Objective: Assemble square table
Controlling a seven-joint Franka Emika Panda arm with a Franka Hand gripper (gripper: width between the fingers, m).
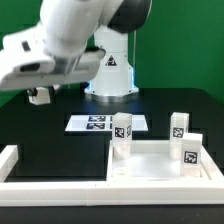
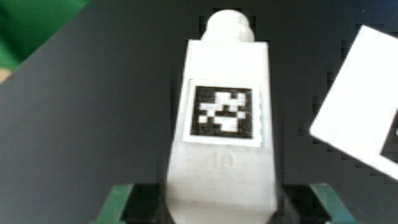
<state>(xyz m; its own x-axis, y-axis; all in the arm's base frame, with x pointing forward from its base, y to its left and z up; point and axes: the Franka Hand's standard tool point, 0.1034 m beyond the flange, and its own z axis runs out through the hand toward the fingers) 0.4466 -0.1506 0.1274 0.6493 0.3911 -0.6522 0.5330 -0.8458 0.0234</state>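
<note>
Wrist view: tool (image 2: 214, 192) gripping leg (image 2: 222, 110).

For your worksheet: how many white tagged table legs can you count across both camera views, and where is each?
4. Three legs stand on the square panel: one at its far corner on the exterior view's left, one far right, one nearer right. The fourth sits between the fingers. None seems hidden.

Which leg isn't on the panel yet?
Find the white arm at the exterior view's upper left. At its end, the tool grips one tagged leg. It alone is off the square panel; the other legs stand on it.
</note>
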